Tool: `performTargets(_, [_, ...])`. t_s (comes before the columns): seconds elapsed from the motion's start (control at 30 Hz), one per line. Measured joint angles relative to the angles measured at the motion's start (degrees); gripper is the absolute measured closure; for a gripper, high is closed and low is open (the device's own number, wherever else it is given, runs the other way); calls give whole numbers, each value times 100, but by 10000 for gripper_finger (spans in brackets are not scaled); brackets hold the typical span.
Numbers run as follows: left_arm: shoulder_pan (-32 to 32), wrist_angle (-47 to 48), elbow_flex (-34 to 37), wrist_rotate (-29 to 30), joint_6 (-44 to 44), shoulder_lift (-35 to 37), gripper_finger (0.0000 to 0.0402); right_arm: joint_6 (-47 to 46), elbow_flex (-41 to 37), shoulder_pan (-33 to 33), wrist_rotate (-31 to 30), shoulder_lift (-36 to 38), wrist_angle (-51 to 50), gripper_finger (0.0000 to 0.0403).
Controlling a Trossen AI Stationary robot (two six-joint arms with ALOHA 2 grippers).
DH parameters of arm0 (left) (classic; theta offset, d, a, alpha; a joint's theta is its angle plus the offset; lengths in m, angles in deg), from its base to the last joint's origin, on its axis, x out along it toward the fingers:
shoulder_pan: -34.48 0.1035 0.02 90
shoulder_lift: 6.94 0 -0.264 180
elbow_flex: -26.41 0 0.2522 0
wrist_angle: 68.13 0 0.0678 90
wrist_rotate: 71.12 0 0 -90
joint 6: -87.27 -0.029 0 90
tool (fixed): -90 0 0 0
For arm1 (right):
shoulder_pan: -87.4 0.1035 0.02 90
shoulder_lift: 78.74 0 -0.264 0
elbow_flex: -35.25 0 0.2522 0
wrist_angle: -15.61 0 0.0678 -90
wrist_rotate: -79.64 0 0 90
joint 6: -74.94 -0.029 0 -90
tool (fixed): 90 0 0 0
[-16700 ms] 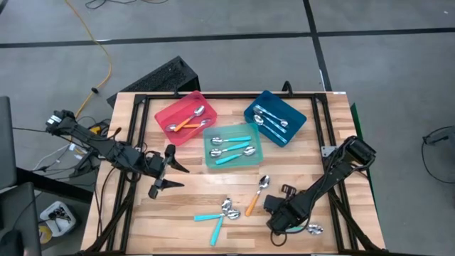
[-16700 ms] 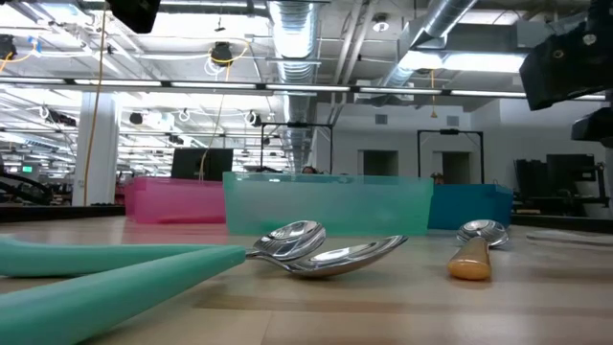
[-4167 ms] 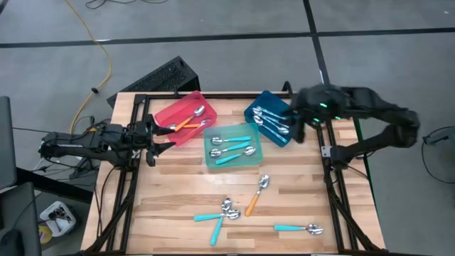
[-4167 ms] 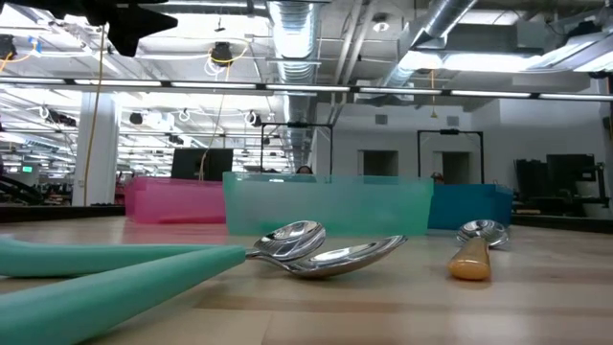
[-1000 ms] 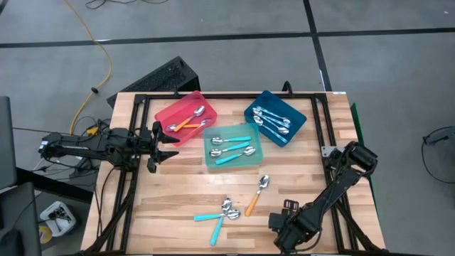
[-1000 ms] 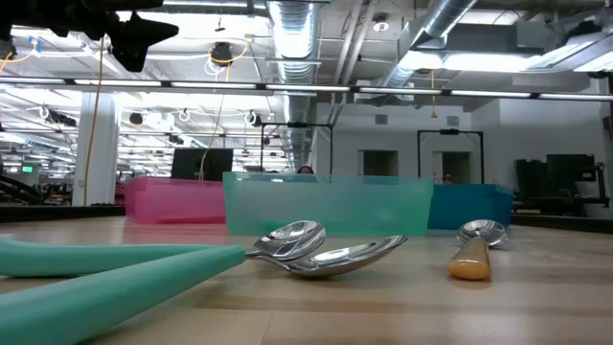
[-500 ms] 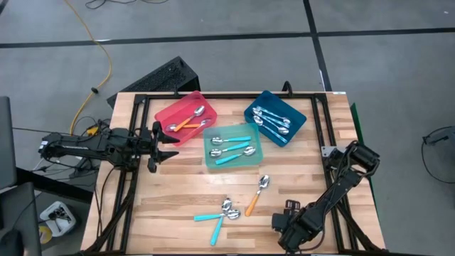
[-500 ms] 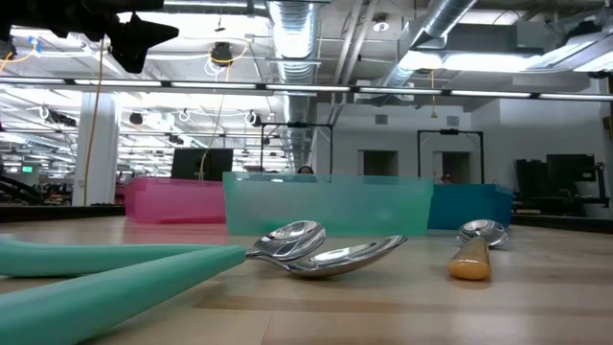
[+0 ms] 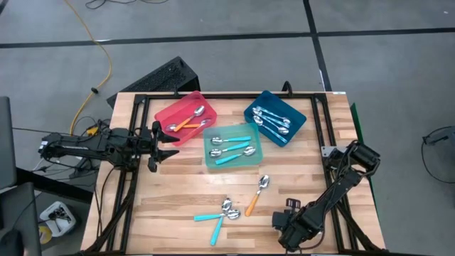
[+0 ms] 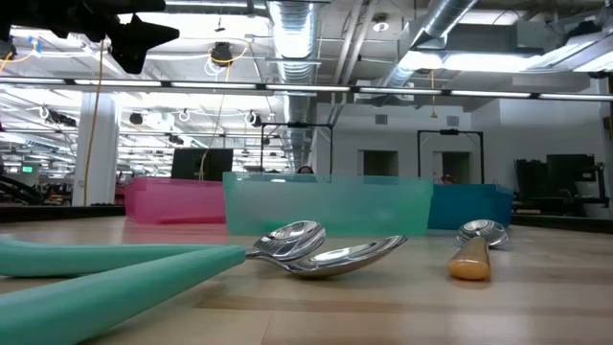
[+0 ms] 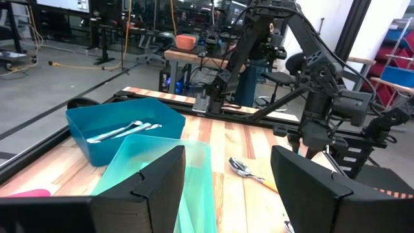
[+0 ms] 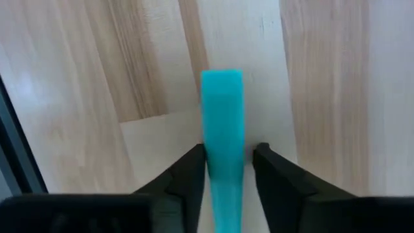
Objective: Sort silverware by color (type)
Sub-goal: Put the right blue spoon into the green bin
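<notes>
Setting: a large robotics lab or industrial workshop hall.
Ceiling: exposed silver ducts (image 10: 297, 29) and strip lights overhead.
Floor: bare grey concrete (image 9: 213, 35), a yellow cable (image 9: 99, 50) trailing across it.
Background: other robot arms (image 11: 259, 39) on benches, and what appear to be storage shelves, though distance blurs them.
Workstation: a wooden table (image 9: 178, 192) in a black metal frame.
</notes>
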Motion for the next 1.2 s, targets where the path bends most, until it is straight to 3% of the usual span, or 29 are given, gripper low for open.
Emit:
performTargets(0.2, [1, -3, 0, 0, 0, 2, 187, -7, -7, -101, -217, -4, 0, 310])
performTargets(0.5, [1, 3, 0, -2, 0, 0, 187, 203, -11, -432, -515, 48, 100, 310])
performTargets(0.7, [0, 11, 0, -2, -2, 2, 187, 628, -31, -749, -1574, 269, 101, 310])
performTargets(0.87, [-1, 40, 0, -2, -26, 2, 187, 1004, -26, -1005, -1814, 566, 166, 309])
performTargets(1.2, [-1, 38, 0, -2, -107, 2, 187, 2568, -19, -1502, -3119, 1108, 1178, 308])
